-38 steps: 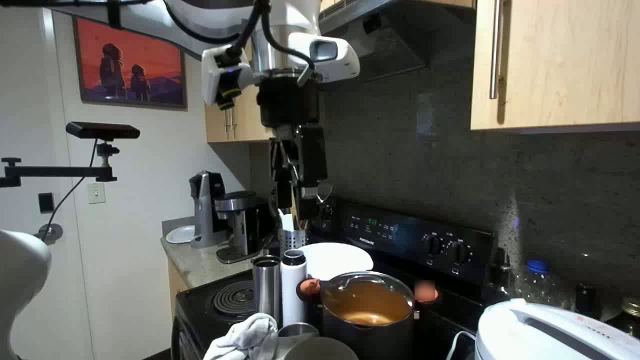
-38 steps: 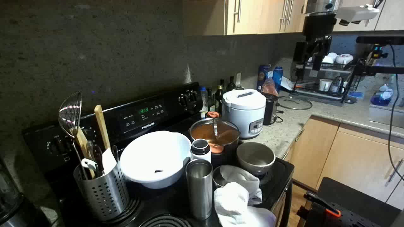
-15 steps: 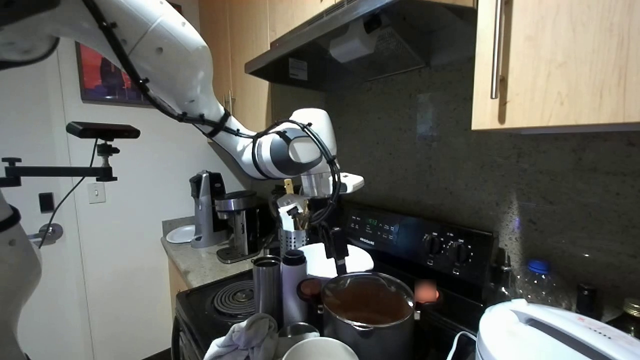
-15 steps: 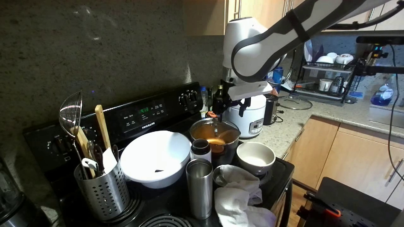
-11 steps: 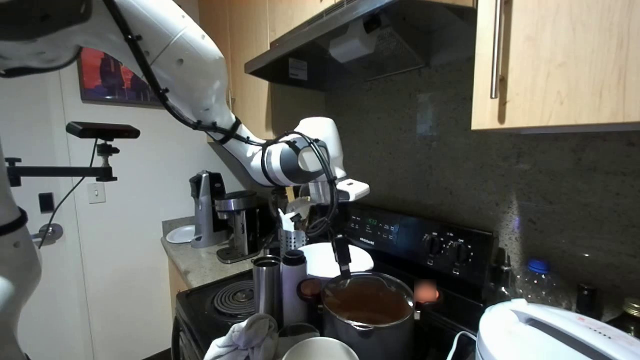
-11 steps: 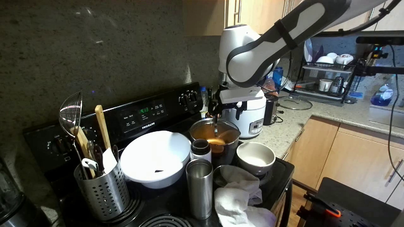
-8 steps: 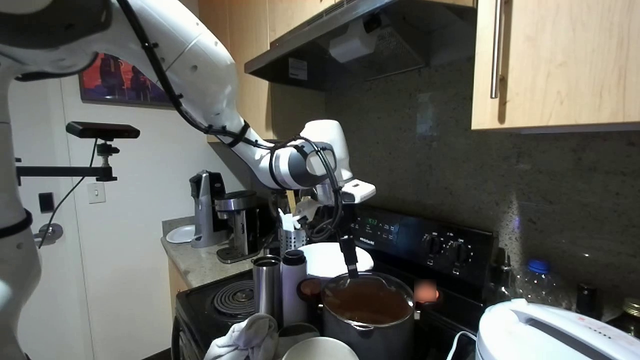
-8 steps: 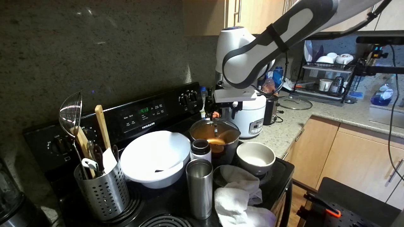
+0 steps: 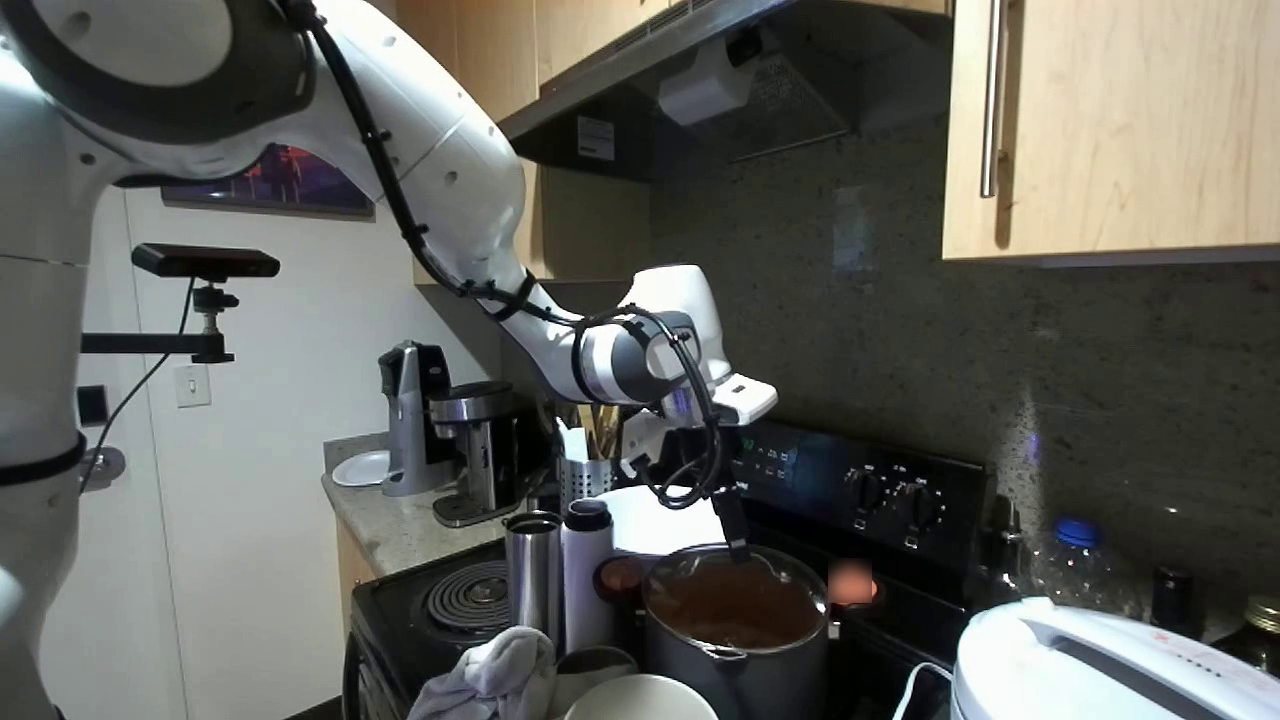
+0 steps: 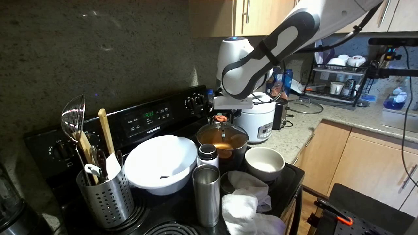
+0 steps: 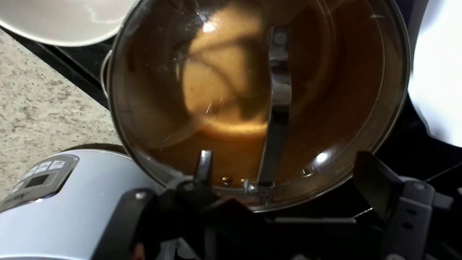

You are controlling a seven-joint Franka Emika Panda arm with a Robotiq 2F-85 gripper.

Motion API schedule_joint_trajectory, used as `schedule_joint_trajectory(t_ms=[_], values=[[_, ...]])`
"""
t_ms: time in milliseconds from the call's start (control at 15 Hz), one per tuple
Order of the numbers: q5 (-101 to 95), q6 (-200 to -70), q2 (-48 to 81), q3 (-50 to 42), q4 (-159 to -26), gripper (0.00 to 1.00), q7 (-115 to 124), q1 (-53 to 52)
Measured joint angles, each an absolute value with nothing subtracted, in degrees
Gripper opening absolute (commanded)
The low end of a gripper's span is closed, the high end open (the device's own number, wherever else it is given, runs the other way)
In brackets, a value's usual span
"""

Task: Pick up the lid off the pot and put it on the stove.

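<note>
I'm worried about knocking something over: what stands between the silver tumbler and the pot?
A black-necked white bottle stands between the silver tumbler and the pot, as both exterior views show.

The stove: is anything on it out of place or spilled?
Yes: a crumpled cloth lies on the stove, and the utensil holder appears to stand on a burner coil. Both look odd on a cooking surface. I see no spill.
</note>
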State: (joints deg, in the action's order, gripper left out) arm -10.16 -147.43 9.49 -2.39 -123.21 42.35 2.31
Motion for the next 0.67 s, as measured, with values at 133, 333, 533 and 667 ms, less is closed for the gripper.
schedule_joint_trajectory(t_ms=[133,333,533,667], values=[[-10.17,-147.45,10.57,-3.22,-122.71,0.54,42.35,1.52],[-10.17,-147.45,11.52,-4.25,-122.67,0.30,42.35,0.77],[-10.17,-147.39,12.01,-4.84,-122.67,0.08,42.35,0.65],[-10.17,-147.21,12.01,-5.25,-122.56,0.04,42.35,0.30]])
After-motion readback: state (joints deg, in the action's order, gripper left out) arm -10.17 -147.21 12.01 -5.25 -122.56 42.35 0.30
